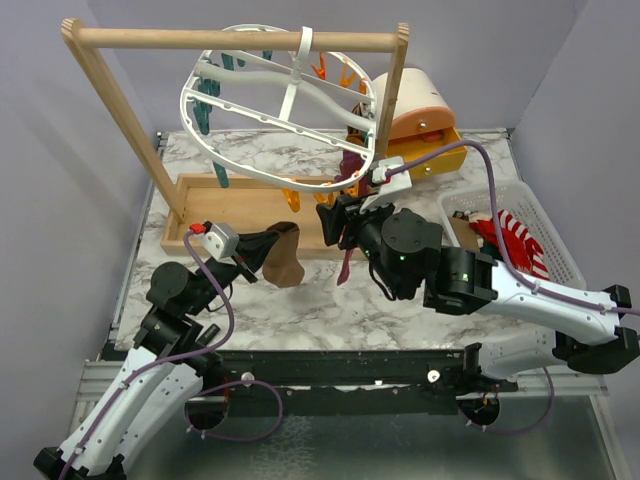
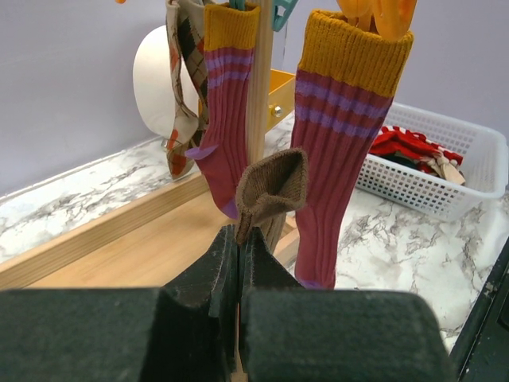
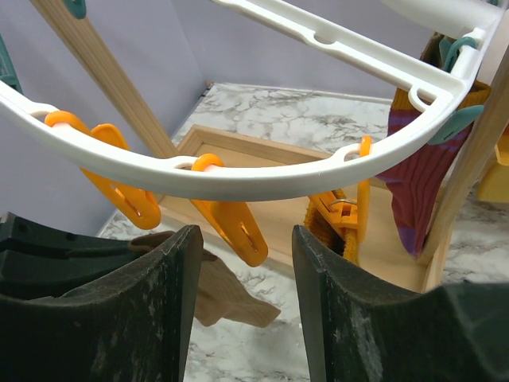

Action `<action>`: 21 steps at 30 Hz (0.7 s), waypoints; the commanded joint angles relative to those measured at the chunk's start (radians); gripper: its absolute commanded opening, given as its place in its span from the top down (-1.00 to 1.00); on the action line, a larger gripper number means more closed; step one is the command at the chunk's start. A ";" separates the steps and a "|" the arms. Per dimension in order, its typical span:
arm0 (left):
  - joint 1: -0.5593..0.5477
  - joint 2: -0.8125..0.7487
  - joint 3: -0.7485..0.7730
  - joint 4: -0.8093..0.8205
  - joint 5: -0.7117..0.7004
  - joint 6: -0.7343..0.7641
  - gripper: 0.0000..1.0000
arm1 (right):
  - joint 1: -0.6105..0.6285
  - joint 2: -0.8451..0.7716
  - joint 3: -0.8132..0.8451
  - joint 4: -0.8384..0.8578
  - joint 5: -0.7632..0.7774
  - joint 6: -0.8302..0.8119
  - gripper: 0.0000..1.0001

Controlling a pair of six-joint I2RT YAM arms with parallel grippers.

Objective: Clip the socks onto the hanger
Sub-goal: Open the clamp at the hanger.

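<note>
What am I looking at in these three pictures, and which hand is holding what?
Two robot arms are bolted at the near edge of the marble table. The wide picture looks down from above and behind them. The other two come from a camera on each wrist, so the dark blocks at the bottom are that arm's own fingers. The left hand is pinched shut on a brown sock. The right hand is open and empty, just under the white hanger ring, near its orange clips. The hanger hangs from a wooden rack, and maroon socks are already clipped to it. A white basket on the right holds red-and-white socks.
</note>
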 commanded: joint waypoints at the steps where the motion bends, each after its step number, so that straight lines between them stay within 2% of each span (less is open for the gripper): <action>1: -0.002 -0.002 -0.008 0.027 -0.003 -0.004 1.00 | 0.008 -0.019 0.034 -0.044 -0.050 0.045 -0.09; 6: -0.003 0.000 -0.007 0.032 0.000 -0.014 1.00 | 0.008 -0.005 0.034 0.009 -0.036 0.027 -0.09; 12: -0.003 -0.001 -0.006 0.033 0.001 -0.016 1.00 | 0.008 0.051 0.066 0.028 0.019 0.005 -0.18; 21: -0.003 -0.009 -0.015 0.031 -0.002 -0.016 1.00 | 0.008 0.082 0.060 0.070 0.114 -0.015 -0.11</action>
